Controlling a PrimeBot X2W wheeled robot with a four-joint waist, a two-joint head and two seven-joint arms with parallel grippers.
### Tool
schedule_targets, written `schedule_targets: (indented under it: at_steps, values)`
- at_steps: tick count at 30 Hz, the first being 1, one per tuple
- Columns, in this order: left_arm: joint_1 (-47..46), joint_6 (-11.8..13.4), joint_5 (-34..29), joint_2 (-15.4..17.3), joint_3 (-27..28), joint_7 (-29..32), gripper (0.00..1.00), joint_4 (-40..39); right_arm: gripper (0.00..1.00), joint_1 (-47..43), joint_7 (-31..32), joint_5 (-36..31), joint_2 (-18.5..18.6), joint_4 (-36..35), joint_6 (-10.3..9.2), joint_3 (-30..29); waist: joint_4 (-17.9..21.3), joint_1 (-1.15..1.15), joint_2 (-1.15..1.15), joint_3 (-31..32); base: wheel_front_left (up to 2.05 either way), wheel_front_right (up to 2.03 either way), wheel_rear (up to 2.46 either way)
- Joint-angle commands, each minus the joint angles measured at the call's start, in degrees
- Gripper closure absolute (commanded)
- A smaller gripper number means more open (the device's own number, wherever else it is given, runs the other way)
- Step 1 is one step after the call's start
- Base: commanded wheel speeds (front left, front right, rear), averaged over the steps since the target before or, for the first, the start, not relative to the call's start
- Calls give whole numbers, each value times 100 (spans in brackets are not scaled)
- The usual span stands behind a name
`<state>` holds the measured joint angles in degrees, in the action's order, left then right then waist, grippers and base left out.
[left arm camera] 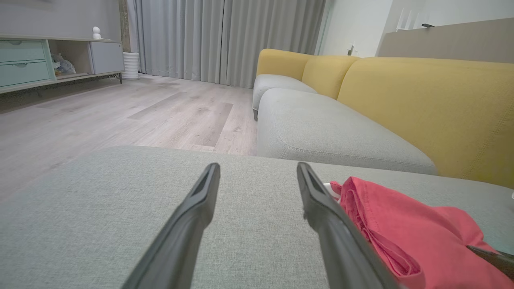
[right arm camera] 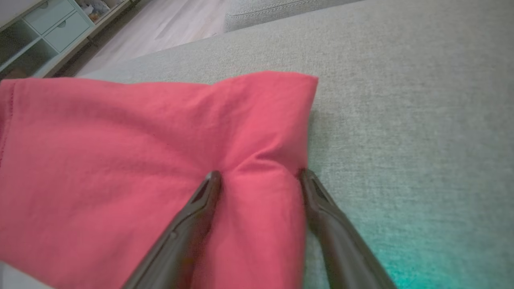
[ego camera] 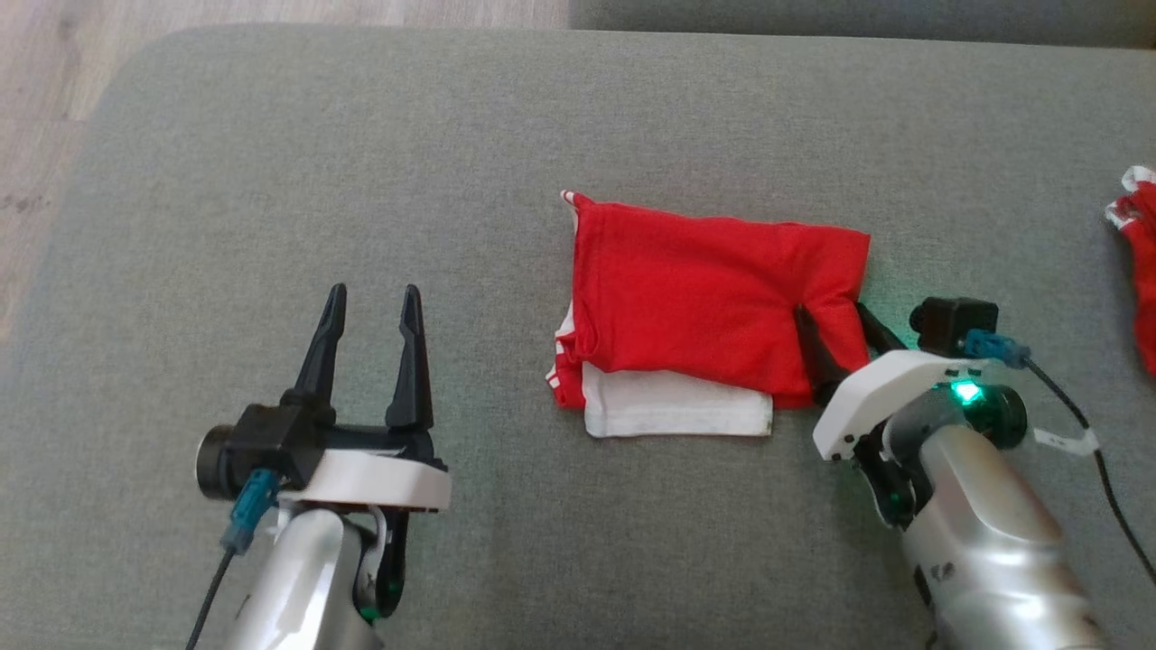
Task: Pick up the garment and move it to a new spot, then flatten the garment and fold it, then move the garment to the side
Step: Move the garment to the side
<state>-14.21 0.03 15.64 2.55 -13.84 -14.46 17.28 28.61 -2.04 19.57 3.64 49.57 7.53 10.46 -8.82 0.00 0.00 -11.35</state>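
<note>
The red garment (ego camera: 713,289) lies folded on the grey cushion (ego camera: 271,162), with a white layer (ego camera: 673,411) showing at its near edge. My right gripper (ego camera: 831,311) is open at the garment's right end, its fingers pressed down on either side of a raised ridge of red cloth (right arm camera: 257,208). In the right wrist view the gripper (right arm camera: 259,174) straddles that ridge, with one finger on the garment (right arm camera: 120,160) and the other at its edge. My left gripper (ego camera: 373,291) is open and empty, on the cushion left of the garment. In the left wrist view the gripper (left arm camera: 258,165) has the garment (left arm camera: 401,228) on its right.
Another red and white cloth (ego camera: 1140,271) lies at the cushion's far right edge. Wooden floor (ego camera: 54,108) borders the cushion on the left. A yellow-backed sofa (left arm camera: 421,104) stands beyond the cushion, and a low cabinet (left arm camera: 48,60) stands across the room.
</note>
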Motion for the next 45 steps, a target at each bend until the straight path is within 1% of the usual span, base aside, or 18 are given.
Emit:
schedule_targets:
  at_steps: [1, 2, 3, 6, 12, 16, 18, 19, 25, 29, 33, 37, 40, 45]
  values:
    - [-253, 42, 27, 32, 140, -54, 0, -152, 27, 33, 65, -46, -76, 54, -4, 200, 0, 0, 0, 17, 0, 0, 0]
    - [-258, 47, 28, 32, 139, -54, 0, -149, 75, 63, 30, -42, -76, 105, -4, 230, 3, 0, 0, 29, 0, 0, 0]
    - [-258, 50, 25, 32, 140, -54, 0, -148, 100, 97, -28, -56, -76, 138, -4, 270, 13, 0, 0, 47, 0, 0, 0]
    - [-239, 48, -15, 32, 133, -54, 0, -139, 100, 208, -271, -238, -76, 217, -4, 350, 76, 0, 0, 115, 0, 0, 0]
    - [-162, 36, -39, 32, 78, -54, 0, -148, 100, 368, -775, -933, -56, 287, -4, 258, 290, 0, 0, 346, 0, 0, 0]
    - [-102, 27, -50, 32, -30, -54, 0, -175, 100, 366, -906, -1361, 101, 156, -4, 226, 507, 0, 0, 510, 0, 0, 0]
    - [-77, 37, -32, 32, -127, -54, 0, -196, 100, 335, -903, -1511, 241, 25, -4, 250, 630, 0, 0, 593, 0, 0, 0]
    - [-77, 37, -32, 32, -127, -54, 0, -196, 100, 335, -903, -1511, 241, 25, -4, 250, 630, 0, 0, 593, 0, 0, 0]
    - [-76, 118, 57, 32, -479, -54, 0, -291, 100, 279, -586, -1777, 949, -643, -4, 475, 1031, 0, 0, 685, 0, 0, 0]
    - [-166, 177, 72, 32, -606, -54, 0, -365, 100, 313, -209, -1717, 1602, -1159, -4, 603, 1236, 0, 0, 540, 0, 0, 0]
    - [-288, 203, 52, 32, -653, -54, 0, -405, 100, 430, 100, -1586, 2286, -1503, -4, 528, 1308, 0, 0, 292, 0, 0, 0]
    - [-399, 178, 2, 32, -638, -54, 0, -392, 100, 590, 303, -1549, 2830, -1578, -4, 211, 1275, 0, 0, 22, 0, 0, 0]
    - [-483, 141, -36, 32, -600, -54, 0, -373, 100, 705, 368, -1594, 3070, -1495, -4, -154, 1203, 0, 0, -175, 0, 0, 0]
    - [-603, 105, -45, 32, -560, -54, 0, -368, 100, 887, 431, -1767, 3227, -1230, -4, -740, 1031, 0, 0, -450, 0, 0, 0]
